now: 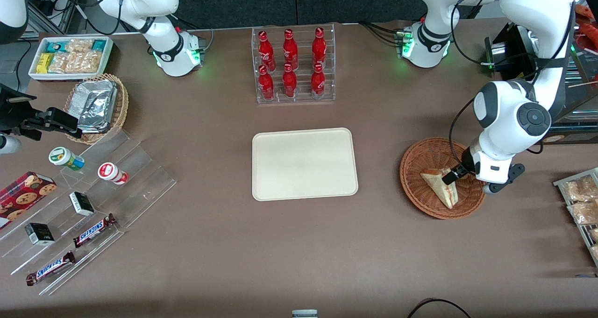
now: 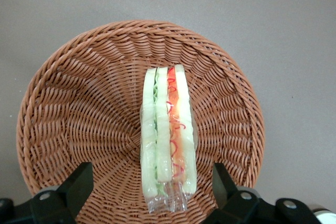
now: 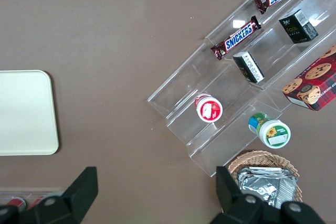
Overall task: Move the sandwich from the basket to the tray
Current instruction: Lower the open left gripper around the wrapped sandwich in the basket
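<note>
Across the front view, the clear acrylic stepped shelf (image 1: 88, 206) toward the parked arm's end carries two brown chocolate bars (image 1: 95, 229) whose wrappers read SNICKERS; the cookie box and small cartons beside them bear print too small to read; the six red bottles (image 1: 290, 63) in their clear rack have white script I cannot make out; the flat cream-white rectangular tray (image 1: 304, 164) with rounded corners lies bare at the table's middle; toward the working arm's end, the small triangular pale-bread sandwich (image 1: 439, 183) with red-orange and green filling lies in the large round reddish-brown wicker basket (image 1: 413, 166); the left gripper (image 2: 152, 182) hangs low over it, fingers (image 2: 79, 182) spread wide on either side of the wedge, gripping nothing; so nothing is done yet, and grasp, carry and release all remain.
</note>
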